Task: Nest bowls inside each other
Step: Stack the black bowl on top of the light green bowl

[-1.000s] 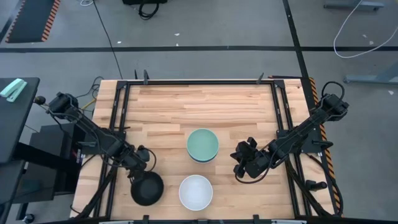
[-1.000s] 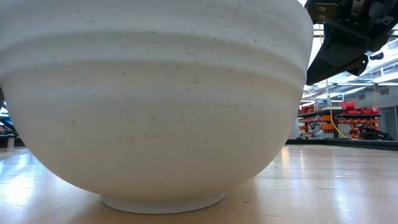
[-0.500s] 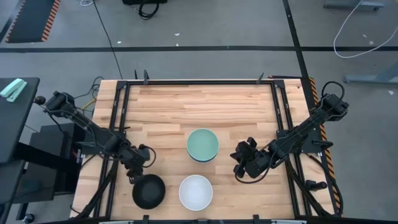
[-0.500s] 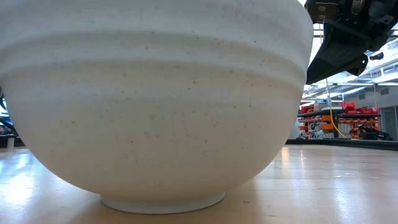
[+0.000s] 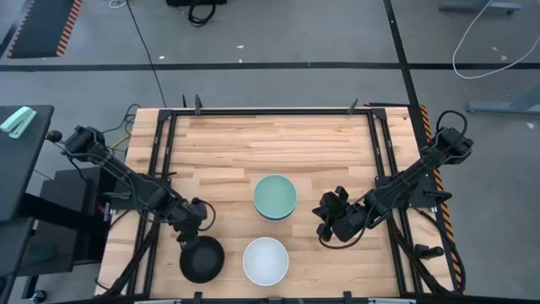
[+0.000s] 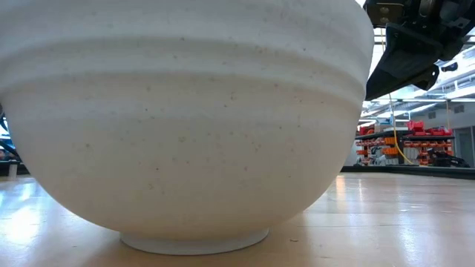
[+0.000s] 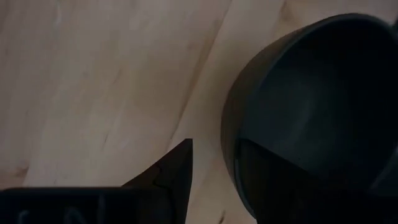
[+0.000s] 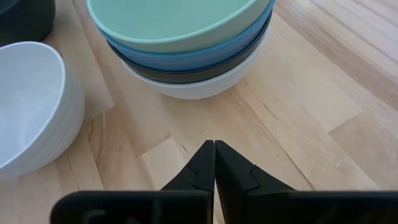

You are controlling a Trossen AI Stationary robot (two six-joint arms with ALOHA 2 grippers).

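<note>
Left gripper [image 5: 195, 234] released, fingers straddling the rim of the black bowl [image 5: 201, 259] near the table's front edge. Right gripper [image 5: 323, 221] clenched, empty, beside the green-topped stack [image 5: 275, 197]. White bowl [image 5: 266, 260] alone.

Left gripper [image 5: 192, 230] jaws apart (low, front-left), right gripper [image 5: 325, 221] jaws closed
</note>
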